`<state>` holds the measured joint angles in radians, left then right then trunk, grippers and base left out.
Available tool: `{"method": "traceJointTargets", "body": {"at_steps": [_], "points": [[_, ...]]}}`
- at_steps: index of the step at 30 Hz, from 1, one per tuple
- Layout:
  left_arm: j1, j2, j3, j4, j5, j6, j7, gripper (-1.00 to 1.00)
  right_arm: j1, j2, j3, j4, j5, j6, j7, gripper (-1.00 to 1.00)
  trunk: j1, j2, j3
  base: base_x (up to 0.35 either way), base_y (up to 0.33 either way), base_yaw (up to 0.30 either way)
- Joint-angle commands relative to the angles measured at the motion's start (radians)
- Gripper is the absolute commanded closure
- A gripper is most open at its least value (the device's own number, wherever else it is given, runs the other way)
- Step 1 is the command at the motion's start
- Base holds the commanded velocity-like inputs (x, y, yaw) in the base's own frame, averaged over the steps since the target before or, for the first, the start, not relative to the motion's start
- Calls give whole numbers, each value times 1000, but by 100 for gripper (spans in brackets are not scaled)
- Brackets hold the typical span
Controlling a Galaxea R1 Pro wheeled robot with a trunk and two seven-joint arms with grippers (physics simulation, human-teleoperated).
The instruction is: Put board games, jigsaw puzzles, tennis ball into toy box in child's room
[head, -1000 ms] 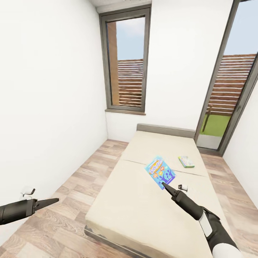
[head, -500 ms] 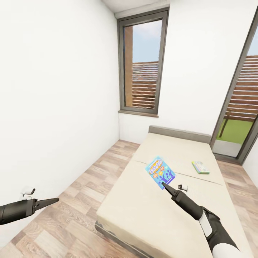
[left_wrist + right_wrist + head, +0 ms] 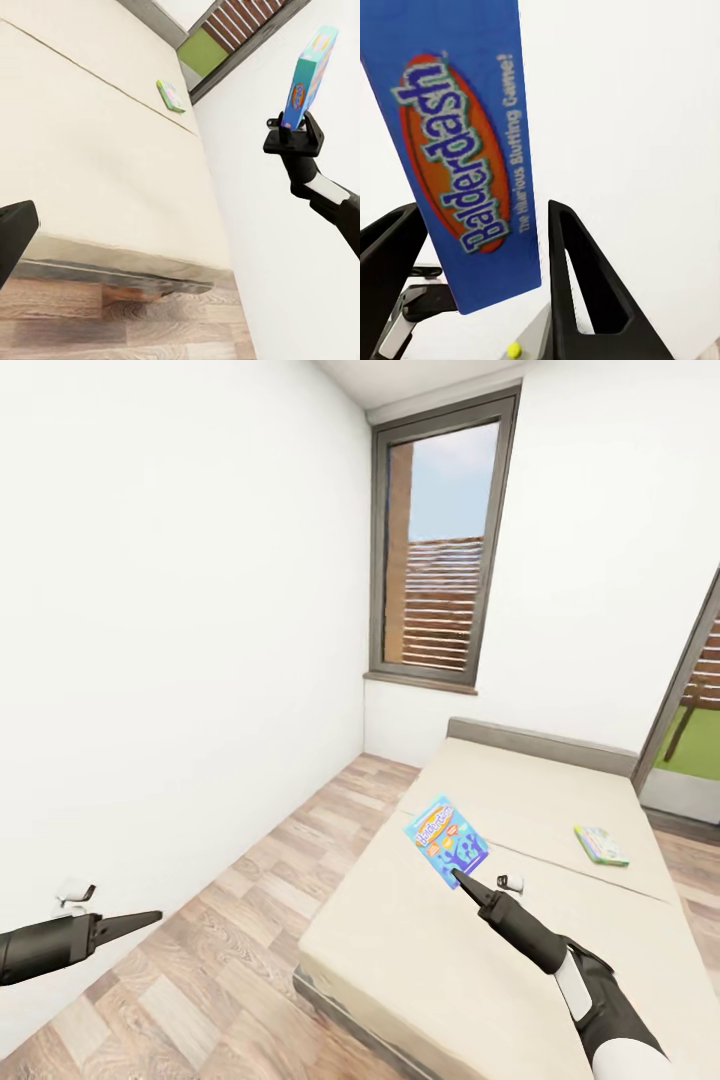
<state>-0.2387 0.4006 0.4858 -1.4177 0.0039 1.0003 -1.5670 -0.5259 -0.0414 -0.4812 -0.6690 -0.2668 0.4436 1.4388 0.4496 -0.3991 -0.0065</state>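
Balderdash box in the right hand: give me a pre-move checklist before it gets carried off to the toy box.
1. Balderdash box gripped by right hand: ok, fingers either side of it.
2. Box lifted off the bed: ok, per left wrist view.
3. Left hand free: ok, over floor.
4. Second game box collected: not ok, lying on bed.
5. Toy box location: cannot tell.

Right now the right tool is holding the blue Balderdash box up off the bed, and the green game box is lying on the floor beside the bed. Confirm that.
One detail is wrong. The right tool does hold the blue Balderdash box up off the bed, but the green game box is not on the floor: the head view shows it lying on the bed's mattress, near its far edge.
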Motion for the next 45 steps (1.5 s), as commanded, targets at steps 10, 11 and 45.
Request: {"method": "traceJointTargets", "body": {"at_steps": [10,11,45], "points": [[-1,0,0,0,-1,12,-4,-100,0,1,-1,0,-2,11,3,100,0,-1,11,-1,0,228],[-1,0,0,0,-1,11,-4,-100,0,1,-1,0,-2,10,3,100,0,-1,12,0,0,227],[0,19,34,-4,1,15,-4,-100,0,1,0,0,-1,12,-17,100,0,-1,18,0,0,192]]}}
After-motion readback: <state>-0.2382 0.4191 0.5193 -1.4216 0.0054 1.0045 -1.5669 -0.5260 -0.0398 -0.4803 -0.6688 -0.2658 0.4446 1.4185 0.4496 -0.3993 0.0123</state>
